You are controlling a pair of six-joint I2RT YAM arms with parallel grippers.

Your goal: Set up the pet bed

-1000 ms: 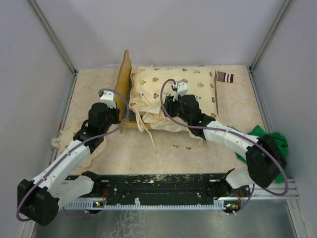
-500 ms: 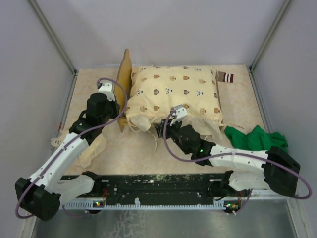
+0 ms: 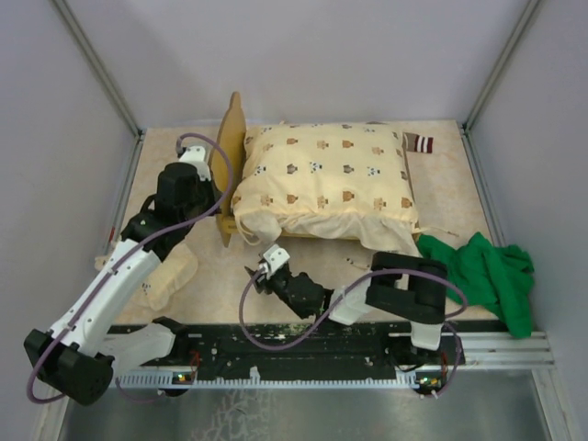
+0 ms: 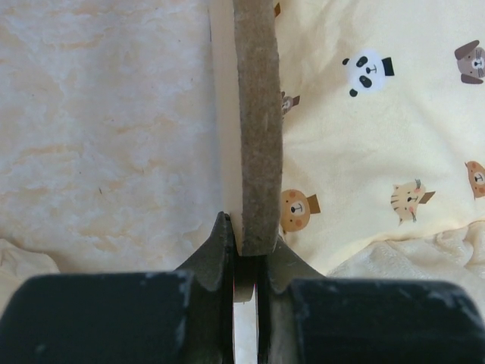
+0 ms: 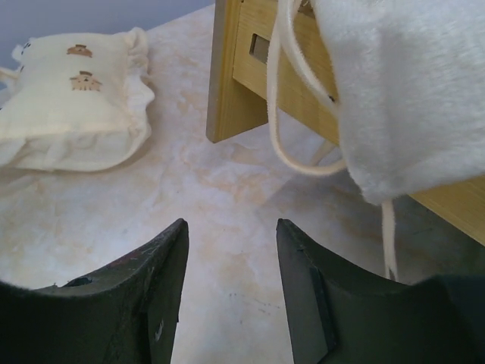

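The pet bed [image 3: 226, 152] stands mid-table, its wavy wooden headboard at the left and a cream animal-print quilt [image 3: 322, 179] spread over it. My left gripper [image 3: 204, 176] is shut on the headboard's edge; in the left wrist view the board [image 4: 258, 136] runs up from between the fingers of that gripper [image 4: 246, 243], with the quilt [image 4: 379, 136] to its right. My right gripper [image 3: 259, 276] hovers low over the table in front of the bed, open and empty. The right wrist view has the right gripper [image 5: 231, 227] facing a bed leg [image 5: 227, 83] and the quilt's overhanging fleecy corner [image 5: 409, 91].
A small matching pillow [image 3: 170, 276] lies on the table under the left arm and shows as the pillow [image 5: 68, 106] in the right wrist view. A green cloth [image 3: 487, 271] is bunched at the right. A brown-striped scrap [image 3: 421, 143] sits to the right of the bed. Quilt ties [image 5: 284, 114] dangle off the front.
My right gripper let go of the quilt and drew back toward the near edge, opening wider. The quilt now lies flat over the bed. The left gripper kept its hold.
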